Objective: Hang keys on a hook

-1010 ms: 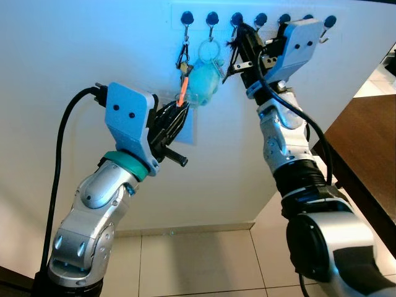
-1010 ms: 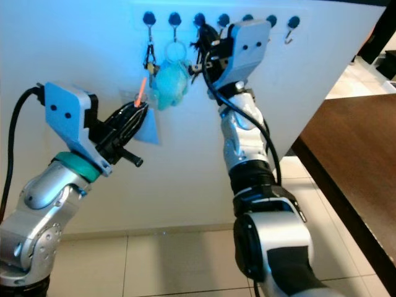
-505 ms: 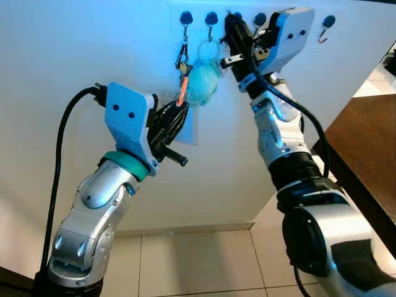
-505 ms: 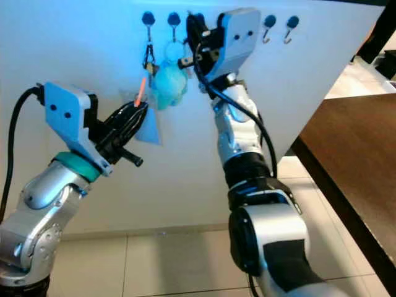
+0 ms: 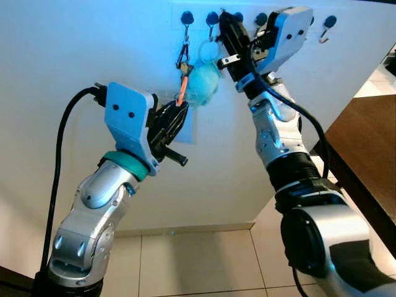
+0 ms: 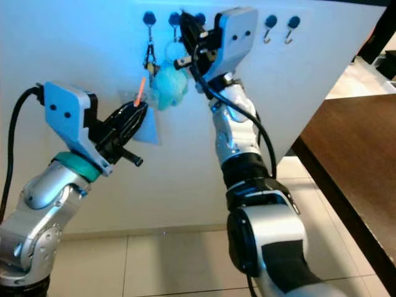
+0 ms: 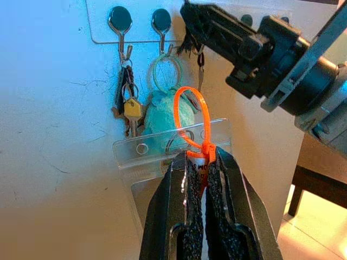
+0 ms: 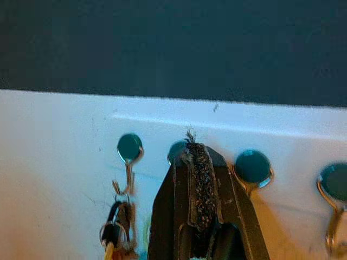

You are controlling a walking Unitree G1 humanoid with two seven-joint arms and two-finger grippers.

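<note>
Left eye view: white wall (image 5: 74, 49), tiled floor (image 5: 198, 263); both end effectors pinched together.

A white wall (image 5: 93, 49) carries a clear strip (image 7: 103, 39) with a row of dark-headed hooks (image 5: 186, 18). Just beyond the left gripper's (image 7: 196, 162) closed jaws hang a bunch of keys (image 7: 127, 103) and a teal fluffy keyring (image 7: 168, 111), each on its own hook.

My right gripper (image 8: 198, 154) hides one hook (image 8: 177, 152); I can't tell whether its fingers hold anything.
</note>
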